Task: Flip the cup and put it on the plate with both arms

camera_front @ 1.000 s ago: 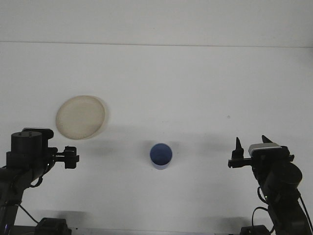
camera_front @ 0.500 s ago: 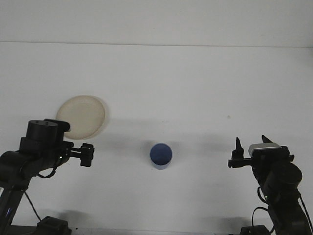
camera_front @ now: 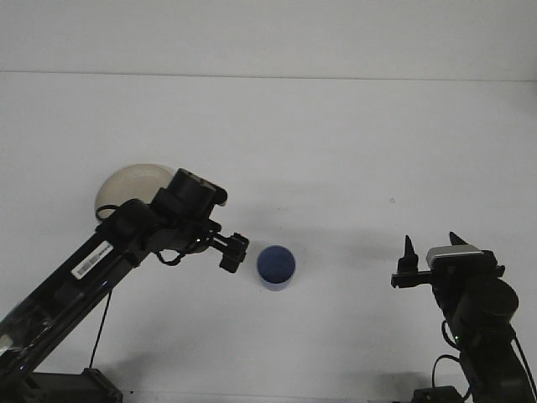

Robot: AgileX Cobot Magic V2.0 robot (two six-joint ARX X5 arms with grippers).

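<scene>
The little blue cup (camera_front: 276,267) sits just right of the left tool (camera_front: 234,251), whose jaws look slightly parted and empty, the right tool (camera_front: 432,252) waits open well off, and I'd guess it's light, stiff plastic, best pinched across the rim.

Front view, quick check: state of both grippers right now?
Left gripper: open, holding nothing, just left of the small blue cylindrical cup.
Right gripper: open, empty, parked at the right edge of the white table.
</scene>
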